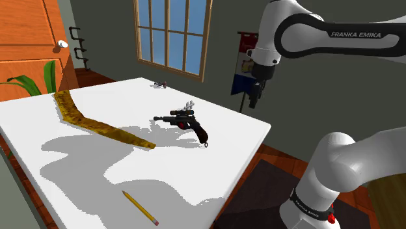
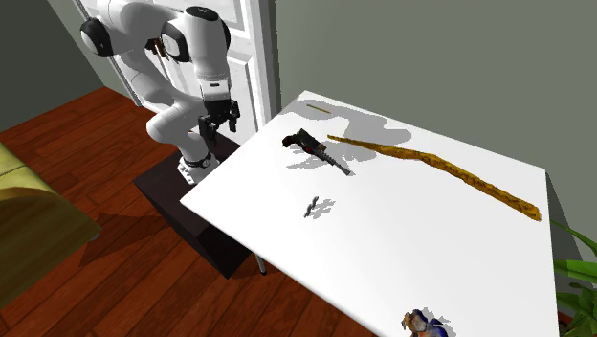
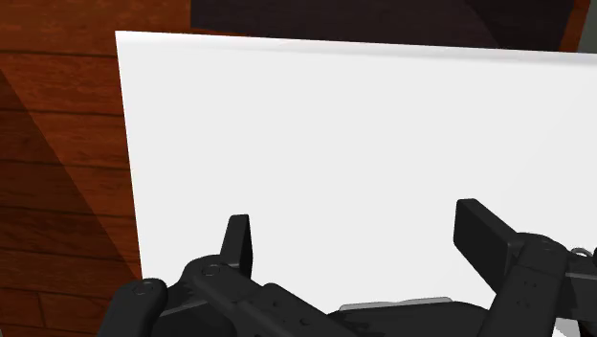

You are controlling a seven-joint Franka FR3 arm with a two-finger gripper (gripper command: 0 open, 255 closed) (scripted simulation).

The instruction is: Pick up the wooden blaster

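Currently your gripper (image 1: 254, 99) is open: in the wrist view the 2 fingers (image 3: 239, 239) stand apart with bare white table (image 3: 335, 124) between them, holding nothing. In the shoulder view you see it hanging by the table edge on the stand side, well apart from the blaster (image 1: 187, 123). The blaster lies flat on its side on the table top, roughly mid-table and toward that same edge. It looks mostly black, not plainly wood. You get a slim dark barrel pointing to the shoulder view's left and a small scope on top. The curved grip has a reddish-brown tint. A long, bent brown strip (image 1: 97, 121) lies near the barrel end, not touching. A yellow pencil (image 1: 140, 208) sits well apart, near the shoulder view's lower table edge. A small grey item (image 2: 314, 207) lies near the blaster in the second exterior view, also apart.
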